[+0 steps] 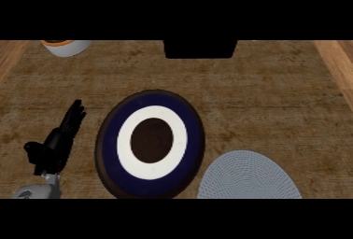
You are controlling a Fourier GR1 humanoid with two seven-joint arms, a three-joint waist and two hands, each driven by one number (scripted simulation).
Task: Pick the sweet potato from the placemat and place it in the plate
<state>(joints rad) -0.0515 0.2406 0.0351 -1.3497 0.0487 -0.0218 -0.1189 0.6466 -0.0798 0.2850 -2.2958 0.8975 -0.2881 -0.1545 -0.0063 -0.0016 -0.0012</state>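
Note:
A round plate point(110, 140) with a dark blue rim, a white ring and a dark brown centre lies in the middle of the counter. To its lower right lies a pale grey round placemat point(248, 179), cut off by the view's lower edge. No sweet potato shows on the mat or on the plate. My left hand point(59, 142) rests at the plate's left, fingers straight and pointing away, holding nothing. My right hand does not show.
A white bowl point(67, 46) with an orange inside stands at the far left edge. A black box point(200, 48) sits at the far middle. Lighter wooden strips run along the counter's left and right sides.

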